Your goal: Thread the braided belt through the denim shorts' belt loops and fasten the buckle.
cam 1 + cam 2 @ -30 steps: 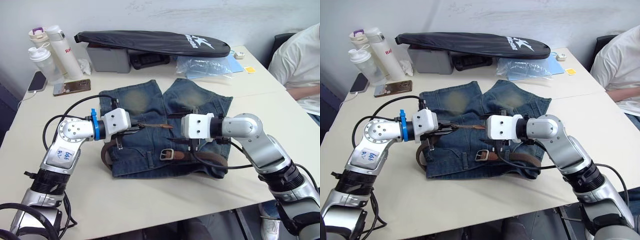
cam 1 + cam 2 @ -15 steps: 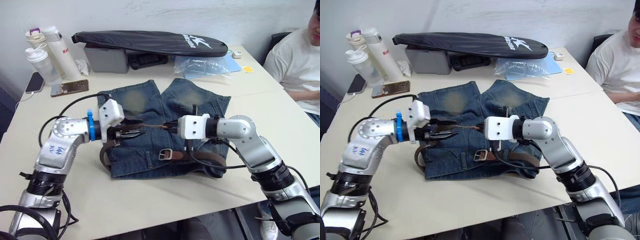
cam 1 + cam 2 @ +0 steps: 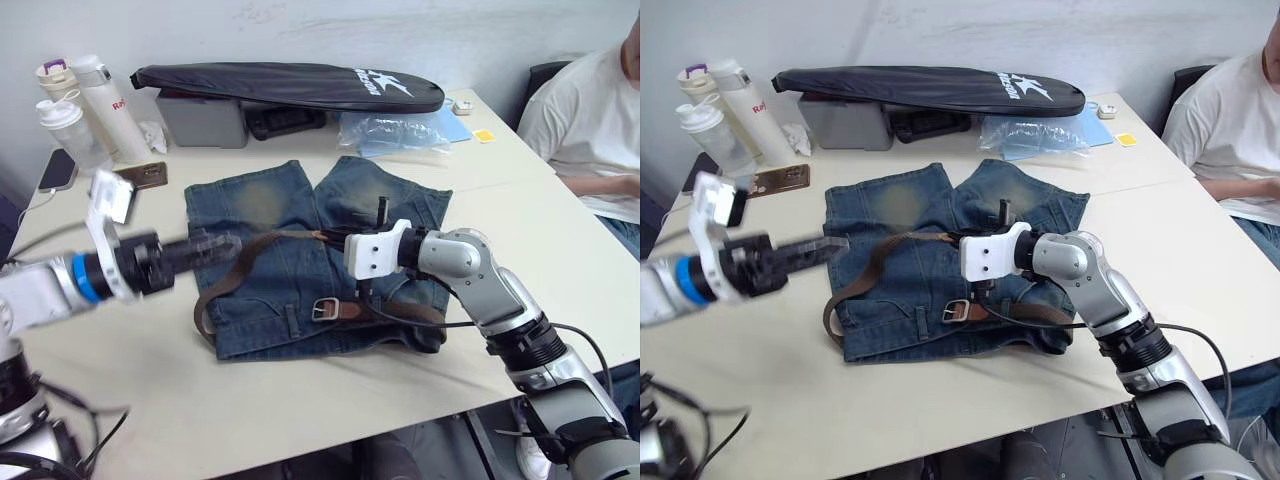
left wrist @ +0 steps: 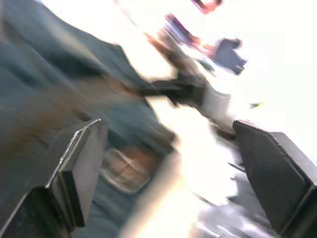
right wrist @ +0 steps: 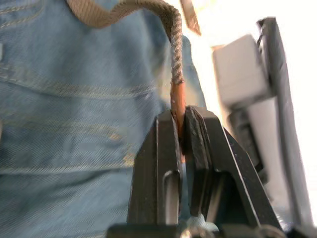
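Belt first: the long, narrow dark brown braided belt lies across the faded blue denim shorts, which are spread flat near the middle of the pale bench with their legs pointing toward the far edge. Its small silver rectangular buckle rests on the waistband, on the side of the shorts nearest the front edge. From there the brown strap runs along the waistband toward the bench's right side; its other end loops out just past the shorts' left edge, and climbs back over the denim to its tapered tip.

That tip is pinched between the two black fingers of the right gripper, which are pressed together on the strap; the braid rises from them and bends away over the denim. In the head views this gripper sits above the middle of the shorts.

The left gripper hangs over the bench just beside the shorts' left edge, apart from belt and denim. Its fingers are spread wide with nothing between them.

Toward the far edge lie a long black zipped racket cover, a grey box, and a clear bluish plastic bag. White bottles stand at the far left corner. A person in a white shirt sits at the right side.
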Available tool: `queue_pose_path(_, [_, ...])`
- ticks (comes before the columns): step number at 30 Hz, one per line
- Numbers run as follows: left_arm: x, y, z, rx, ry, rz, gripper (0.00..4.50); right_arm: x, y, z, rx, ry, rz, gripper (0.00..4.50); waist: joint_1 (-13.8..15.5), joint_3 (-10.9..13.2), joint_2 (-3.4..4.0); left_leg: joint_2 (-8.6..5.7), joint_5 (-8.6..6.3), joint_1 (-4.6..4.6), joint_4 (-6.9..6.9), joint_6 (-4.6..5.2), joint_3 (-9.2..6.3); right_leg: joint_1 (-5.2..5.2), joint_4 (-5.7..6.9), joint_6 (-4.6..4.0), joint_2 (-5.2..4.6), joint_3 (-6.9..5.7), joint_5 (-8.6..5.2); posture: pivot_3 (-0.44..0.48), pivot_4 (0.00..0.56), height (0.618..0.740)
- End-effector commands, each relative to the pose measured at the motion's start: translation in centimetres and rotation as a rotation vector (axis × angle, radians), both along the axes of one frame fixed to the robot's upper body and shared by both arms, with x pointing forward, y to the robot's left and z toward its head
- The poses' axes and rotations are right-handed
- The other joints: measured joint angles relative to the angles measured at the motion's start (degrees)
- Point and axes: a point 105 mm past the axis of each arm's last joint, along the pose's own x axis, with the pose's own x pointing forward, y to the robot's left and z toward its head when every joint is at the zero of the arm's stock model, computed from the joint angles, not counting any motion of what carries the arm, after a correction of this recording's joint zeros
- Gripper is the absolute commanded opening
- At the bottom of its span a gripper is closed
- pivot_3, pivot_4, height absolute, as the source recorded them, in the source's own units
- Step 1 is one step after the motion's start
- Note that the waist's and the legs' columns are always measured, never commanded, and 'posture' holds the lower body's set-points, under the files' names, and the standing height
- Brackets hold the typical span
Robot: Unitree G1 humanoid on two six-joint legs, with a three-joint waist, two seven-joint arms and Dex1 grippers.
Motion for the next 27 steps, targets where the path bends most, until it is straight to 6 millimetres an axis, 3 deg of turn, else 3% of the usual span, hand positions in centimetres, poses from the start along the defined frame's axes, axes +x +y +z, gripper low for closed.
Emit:
queue_pose_path(1, [-0.7, -3.1, 0.1, -0.126, -0.004, -0.004, 4.44, -0.5, 1.2, 2.1, 0.051, -0.106, 0.046, 0.00, 0.2, 0.0, 0.05, -0.10, 0.01, -0.03, 0.02, 0.00, -0.10, 0.04, 0.00, -0.03, -0.08, -0.09, -0.02, 0.000, 0.150, 0.740])
queue_pose_path(4, [0.5, -4.1, 0.0, -0.177, -0.012, 0.110, 4.44, -0.9, 1.5, 2.7, 0.098, -0.107, 0.077, 0.00, 0.6, 0.0, 0.05, -0.31, 0.09, -0.07, 0.12, 0.03, -0.32, 0.21, -0.28, -0.09, -0.22, -0.37, -0.05, 0.000, 0.150, 0.740])
queue_pose_path(8, [3.4, -3.9, -0.3, -0.313, 0.071, 0.316, 4.44, -1.3, 0.9, 3.2, 0.093, -0.138, 0.095, 0.00, 1.0, 0.1, 0.23, -0.42, 0.10, 0.04, 0.23, 0.06, -0.53, 0.67, -0.57, -0.08, -0.21, -0.62, -0.04, 0.000, 0.150, 0.740])
queue_pose_path(16, [4.3, -4.2, -3.4, -0.349, 0.258, 0.468, 4.44, -1.5, 0.1, 3.4, 0.102, -0.149, 0.078, 0.00, 1.0, 0.1, 0.23, -0.41, 0.10, -0.01, 0.30, 0.06, -0.73, 0.81, -0.78, -0.05, 0.05, -0.76, -0.03, 0.000, 0.150, 0.740])
queue_pose_path(27, [6.9, -4.5, -2.0, -0.569, 0.362, 0.590, 4.44, -1.9, 0.1, 3.3, 0.116, -0.142, 0.082, 0.00, 1.3, 0.1, 0.22, -0.47, 0.12, -0.07, 0.46, 0.02, -0.95, 0.98, -0.97, -0.03, 0.60, -0.69, -0.02, 0.000, 0.150, 0.740])
